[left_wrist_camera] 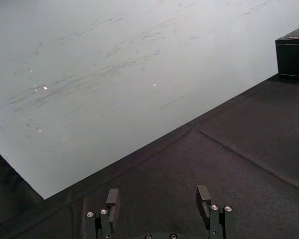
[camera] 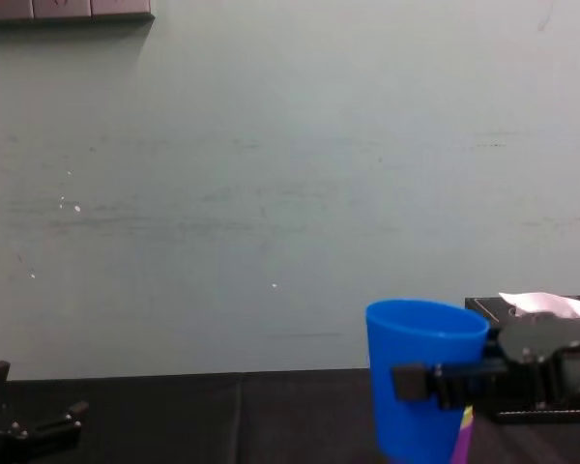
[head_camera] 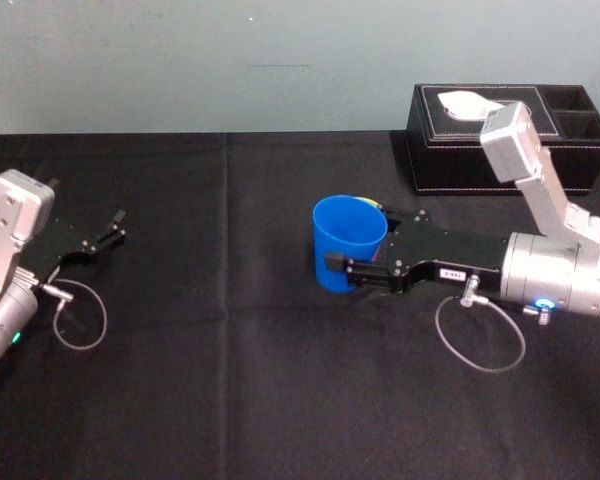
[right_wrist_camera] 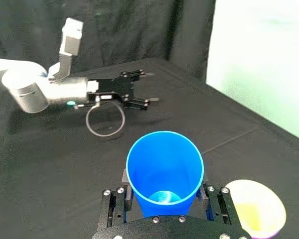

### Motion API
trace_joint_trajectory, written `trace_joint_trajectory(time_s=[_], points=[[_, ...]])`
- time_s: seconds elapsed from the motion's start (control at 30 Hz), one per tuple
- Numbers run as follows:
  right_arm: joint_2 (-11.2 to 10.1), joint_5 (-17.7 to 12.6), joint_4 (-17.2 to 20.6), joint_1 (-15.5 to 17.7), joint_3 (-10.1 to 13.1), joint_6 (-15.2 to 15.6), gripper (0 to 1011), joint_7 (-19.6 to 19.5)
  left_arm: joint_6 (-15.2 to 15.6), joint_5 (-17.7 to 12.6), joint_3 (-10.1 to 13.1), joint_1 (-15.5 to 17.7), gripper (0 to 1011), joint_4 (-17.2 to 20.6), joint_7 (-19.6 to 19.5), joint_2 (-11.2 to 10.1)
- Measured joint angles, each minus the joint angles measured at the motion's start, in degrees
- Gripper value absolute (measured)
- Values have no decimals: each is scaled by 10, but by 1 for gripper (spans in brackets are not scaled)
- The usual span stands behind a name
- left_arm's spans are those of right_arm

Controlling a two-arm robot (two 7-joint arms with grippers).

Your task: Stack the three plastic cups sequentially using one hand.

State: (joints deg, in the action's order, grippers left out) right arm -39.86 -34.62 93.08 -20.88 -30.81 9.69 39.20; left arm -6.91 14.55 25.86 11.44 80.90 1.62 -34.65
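Note:
My right gripper [head_camera: 345, 257] is shut on the bright blue cup [head_camera: 348, 238], one finger on each side of it. The cup stands upright with its mouth open upward [right_wrist_camera: 164, 167] and shows from the side in the chest view [camera: 420, 387]. Just beyond it to the right the yellow-green cup [right_wrist_camera: 253, 208] sits nested inside the purple cup [right_wrist_camera: 271, 232]; a sliver of yellow-green [head_camera: 376, 207] peeks out behind the blue rim. My left gripper [head_camera: 108, 236] rests open at the far left of the table, with nothing between its fingers [left_wrist_camera: 112, 200].
A black tissue box [head_camera: 510, 140] with a white tissue stands at the back right, close behind the right arm. Black cloth covers the table [head_camera: 230, 330]. A cable loop [head_camera: 480, 368] hangs from the right wrist, another [head_camera: 80, 345] from the left.

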Motion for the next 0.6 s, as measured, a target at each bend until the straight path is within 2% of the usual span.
trace_joint_trajectory(time_s=[0.33, 0.6], points=[[8, -4, -28, -27, 1, 0, 726, -8, 0, 0, 0, 0, 1011, 0, 0, 0], [19, 9, -53, -51, -6, -2, 726, -13, 0, 0, 0, 0, 1011, 0, 0, 0]])
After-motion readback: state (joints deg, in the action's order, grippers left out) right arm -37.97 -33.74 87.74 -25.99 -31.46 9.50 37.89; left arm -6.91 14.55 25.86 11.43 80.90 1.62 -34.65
